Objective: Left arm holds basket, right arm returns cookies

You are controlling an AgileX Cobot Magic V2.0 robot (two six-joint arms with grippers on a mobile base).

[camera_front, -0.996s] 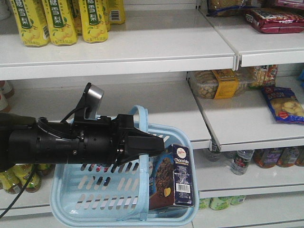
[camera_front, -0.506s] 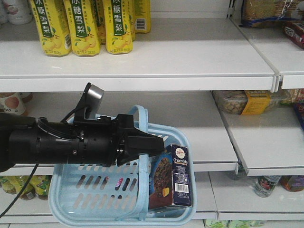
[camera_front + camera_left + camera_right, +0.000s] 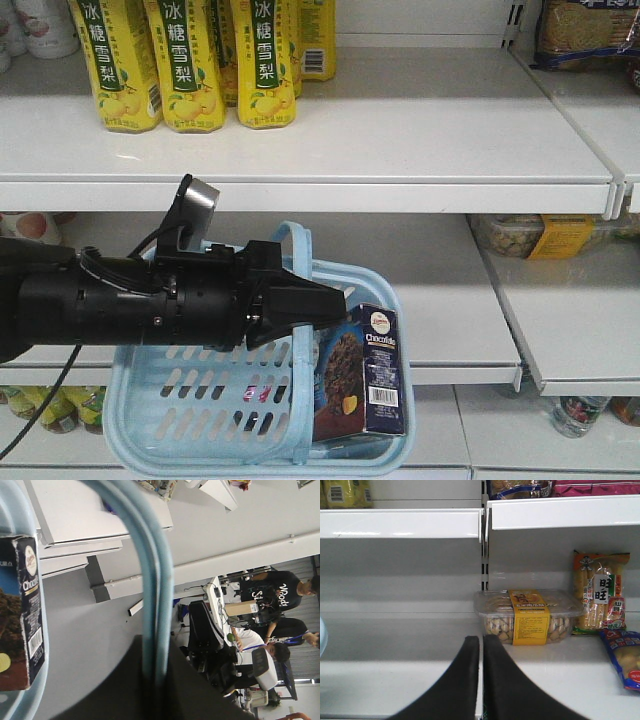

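Shelves (image 3: 400, 120) have slid to the right in the front view since a second ago, and the yellow cartons (image 3: 190, 60) above the basket (image 3: 150, 420) went with them. The basket and the arm holding it sit at the same spot in the picture, so I think my base is rolling, not the arms.

My left arm (image 3: 120, 305) reaches across the top of the basket from its left side. The left gripper (image 3: 335, 305) is pinched on the handle (image 3: 295, 240), and my left wrist view shows the blue hoop running into its dark jaws.

The cookies (image 3: 372, 370) stand upright inside the basket, at its right end, with the long side going up and down.

My right gripper (image 3: 481, 645) has its jaws pressed together with nothing in them. It faces a shelf with a clear tub (image 3: 527, 617), away from the basket. Only a thin pale blue bit at the left edge of that view may be the basket. So I judge the box lies off to the left of those jaws. The left gripper is nearer but busy, so the right one must spread, swing left and come down over the box top.
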